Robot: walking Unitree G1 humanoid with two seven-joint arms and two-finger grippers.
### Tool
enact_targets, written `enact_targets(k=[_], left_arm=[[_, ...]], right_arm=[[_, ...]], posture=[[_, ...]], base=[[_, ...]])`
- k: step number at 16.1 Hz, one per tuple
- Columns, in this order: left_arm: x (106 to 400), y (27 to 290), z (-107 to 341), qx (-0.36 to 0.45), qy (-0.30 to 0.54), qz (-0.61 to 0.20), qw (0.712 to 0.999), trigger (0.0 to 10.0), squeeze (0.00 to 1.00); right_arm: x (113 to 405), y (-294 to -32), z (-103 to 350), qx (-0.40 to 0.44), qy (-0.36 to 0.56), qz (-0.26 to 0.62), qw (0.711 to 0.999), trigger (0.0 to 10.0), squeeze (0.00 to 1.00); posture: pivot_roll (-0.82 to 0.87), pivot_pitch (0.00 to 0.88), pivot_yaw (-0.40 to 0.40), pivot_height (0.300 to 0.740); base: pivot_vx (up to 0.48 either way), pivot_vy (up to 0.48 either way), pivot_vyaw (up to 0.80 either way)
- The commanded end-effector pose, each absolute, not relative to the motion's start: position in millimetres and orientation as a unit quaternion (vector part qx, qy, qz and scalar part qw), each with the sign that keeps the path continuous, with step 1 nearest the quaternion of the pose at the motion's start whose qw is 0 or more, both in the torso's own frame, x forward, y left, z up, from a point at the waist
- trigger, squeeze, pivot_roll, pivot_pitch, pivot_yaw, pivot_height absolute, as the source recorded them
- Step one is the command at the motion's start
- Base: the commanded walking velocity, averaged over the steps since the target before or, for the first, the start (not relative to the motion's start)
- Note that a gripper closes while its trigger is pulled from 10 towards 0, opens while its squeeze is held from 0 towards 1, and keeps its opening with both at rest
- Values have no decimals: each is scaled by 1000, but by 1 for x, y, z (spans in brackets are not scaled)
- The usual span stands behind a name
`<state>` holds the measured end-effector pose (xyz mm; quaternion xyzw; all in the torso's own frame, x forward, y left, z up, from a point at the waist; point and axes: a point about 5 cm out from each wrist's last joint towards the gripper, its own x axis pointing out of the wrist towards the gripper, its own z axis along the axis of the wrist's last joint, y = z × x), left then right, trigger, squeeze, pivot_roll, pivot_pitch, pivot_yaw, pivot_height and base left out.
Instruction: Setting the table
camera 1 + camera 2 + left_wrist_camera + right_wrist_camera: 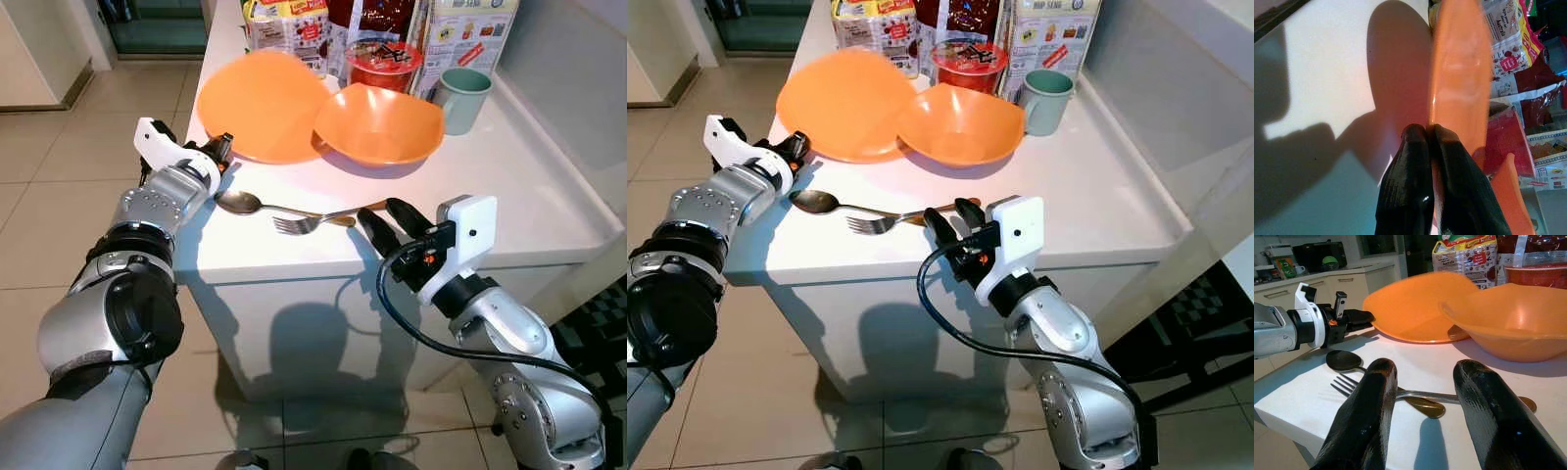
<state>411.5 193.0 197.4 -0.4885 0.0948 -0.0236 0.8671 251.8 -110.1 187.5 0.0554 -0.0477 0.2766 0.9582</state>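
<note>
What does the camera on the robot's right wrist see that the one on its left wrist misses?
Only the right wrist view shows the metal spoon crossed with the metal fork, the open right tool in front of them, and a kitchen counter in the background. Only the left wrist view shows, close up, the left tool shut on the flat orange plastic plate at its rim. Both share the plate, the deep orange plastic bowl, the snack packets and the white table.
</note>
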Motion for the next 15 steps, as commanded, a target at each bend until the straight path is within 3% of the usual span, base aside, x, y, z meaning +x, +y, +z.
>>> enact_targets(k=[1,12,15], left_arm=[[409,193,188,-491,114,-16,863,0,0],[400,220,217,-501,27,-34,864,0,0],[389,230,236,-501,-46,-42,863,0,0]], right_arm=[[251,-108,191,55,-57,284,955,10000,0],[266,-104,194,60,-80,283,954,10000,0],[271,-102,197,65,-94,283,952,10000,0]], posture=[[-4,83,10,740],[45,23,0,740],[54,5,-3,740]], base=[[0,0,0],[0,0,0],[0,0,0]])
